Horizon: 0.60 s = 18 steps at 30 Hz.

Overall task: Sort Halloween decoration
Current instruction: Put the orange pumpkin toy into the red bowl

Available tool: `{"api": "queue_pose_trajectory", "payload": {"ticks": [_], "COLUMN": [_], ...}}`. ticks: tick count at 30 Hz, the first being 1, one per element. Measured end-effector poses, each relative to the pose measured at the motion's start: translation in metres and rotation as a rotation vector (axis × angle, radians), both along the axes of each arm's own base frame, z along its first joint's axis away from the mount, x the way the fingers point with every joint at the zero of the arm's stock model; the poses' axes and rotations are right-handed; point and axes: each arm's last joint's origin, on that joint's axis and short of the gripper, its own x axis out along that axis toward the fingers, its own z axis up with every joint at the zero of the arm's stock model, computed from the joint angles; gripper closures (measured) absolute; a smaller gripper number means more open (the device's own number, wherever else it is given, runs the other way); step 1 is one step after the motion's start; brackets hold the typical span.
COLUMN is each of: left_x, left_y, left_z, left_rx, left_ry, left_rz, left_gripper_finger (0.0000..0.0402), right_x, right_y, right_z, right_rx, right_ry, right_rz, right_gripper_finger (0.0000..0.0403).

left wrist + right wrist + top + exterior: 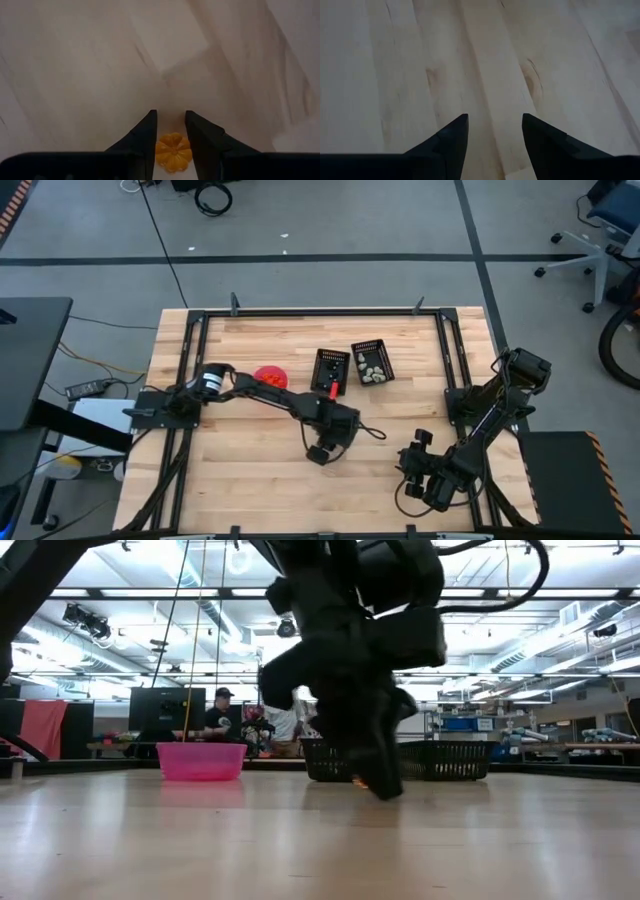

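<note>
A small orange flower-shaped trinket (173, 151) of the Halloween decoration sits between the fingers of my left gripper (170, 114), which is shut on it. In the high view, my left gripper (322, 450) hangs over the middle of the table, nearer than the two black baskets. An orange glint (357, 780) shows at it in the low view. My right gripper (495, 117) stands open over bare wood at the near right (420, 470). The pink bowl (270, 377) holds orange pieces; the right basket (371, 363) holds pale ones. My left gripper pinches the orange trinket by its two opposite sides (159, 149) between its two fingers. The fingers come from above, pointing steeply down. The trinket's flat ribbed face is turned toward the wrist camera, and bare table wood shows beyond the fingertips.
The pink bowl (200, 760) stands left of the two slotted baskets (325, 760) (450, 760) at the table's far middle. The left basket (331, 370) holds dark pieces. A black metal frame (200, 320) rims the table. People sit in the room behind.
</note>
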Motion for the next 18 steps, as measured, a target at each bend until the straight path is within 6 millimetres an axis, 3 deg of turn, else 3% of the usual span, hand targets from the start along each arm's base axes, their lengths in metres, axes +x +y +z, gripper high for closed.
{"api": "queue_pose_trajectory", "payload": {"ticks": [11,18], "left_x": [-0.037,-0.057], "left_y": [0.009,0.015], "left_z": [0.019,0.028], "left_rx": [0.056,0.2], "left_ry": [0.294,0.464], "left_rz": [0.071,0.104], "left_gripper_finger": [0.0299,0.0299], "right_x": [0.001,0.005], "right_y": [-0.001,-0.004], "right_z": [0.0,0.001], "right_rx": [-0.009,-0.043], "right_ry": [-0.002,-0.018], "right_rz": [0.004,0.014], "right_gripper_finger": [0.0212,0.0212]}}
